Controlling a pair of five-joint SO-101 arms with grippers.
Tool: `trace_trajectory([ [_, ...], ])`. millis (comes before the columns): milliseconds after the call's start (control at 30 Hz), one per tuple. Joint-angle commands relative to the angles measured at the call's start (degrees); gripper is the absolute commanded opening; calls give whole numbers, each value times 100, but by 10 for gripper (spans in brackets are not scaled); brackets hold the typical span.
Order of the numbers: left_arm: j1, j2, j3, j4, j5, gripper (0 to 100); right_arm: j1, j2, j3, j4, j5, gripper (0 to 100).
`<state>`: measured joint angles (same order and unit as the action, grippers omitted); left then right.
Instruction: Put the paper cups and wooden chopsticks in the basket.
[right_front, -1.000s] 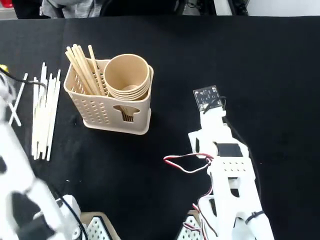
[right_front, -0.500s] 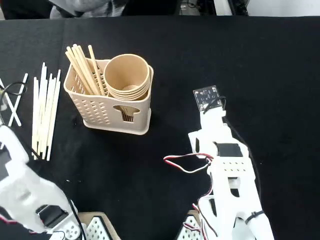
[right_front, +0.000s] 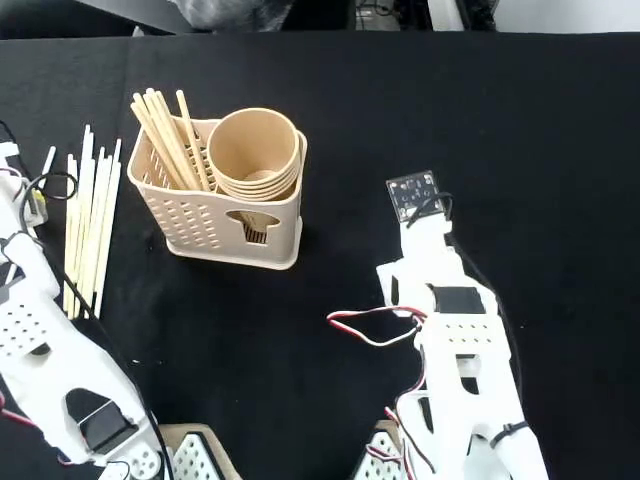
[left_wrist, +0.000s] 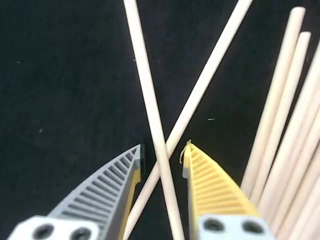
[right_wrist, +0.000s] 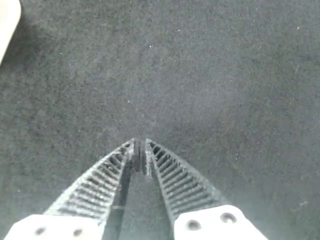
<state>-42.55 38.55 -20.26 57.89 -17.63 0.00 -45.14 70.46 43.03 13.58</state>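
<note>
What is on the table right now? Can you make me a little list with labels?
Basket: standing on the black table
Cups: stacked inside the basket
Chopsticks in basket: a bunch leaning in the compartment beside the cups
Loose chopsticks: lying in a row on the table beside the basket
Crossed chopsticks: two, lying crossed on the table
Left fingers: open, one on each side of the crossed chopsticks
Right fingers: shut, over bare table
Left to do: loose chopsticks not yet in the basket

Matt black cloth (right_front: 470, 100); smooth wooden chopsticks (right_front: 85, 230); plastic basket (right_front: 215, 228); paper cups (right_front: 252, 148).
</note>
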Motion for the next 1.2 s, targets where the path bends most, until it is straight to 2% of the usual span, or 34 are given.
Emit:
trace_trajectory([
  [0,-48,-79,-224,-18,-53,27,79,-31,-40,-105,53,28],
  [100,-92,-185,-268,299,-264,50,79,-31,-40,-105,53,28],
  [433,-242,-651,-207,1705,-1389,30,88,-31,-40,-105,53,28],
  [567,-497,-598,-189,2084,-1705,30,88,-31,-40,-105,53,28],
  [800,-725,-659,602,2426,-2655,52,79,-31,-40,-105,53,28],
  [933,-752,-659,523,2418,-2163,188,79,-31,-40,-105,53,28],
  [1033,-699,-659,84,2488,-1837,195,79,-31,-40,-105,53,28],
  [1167,-505,-651,-910,3077,-1785,195,79,-31,-40,-105,53,28],
])
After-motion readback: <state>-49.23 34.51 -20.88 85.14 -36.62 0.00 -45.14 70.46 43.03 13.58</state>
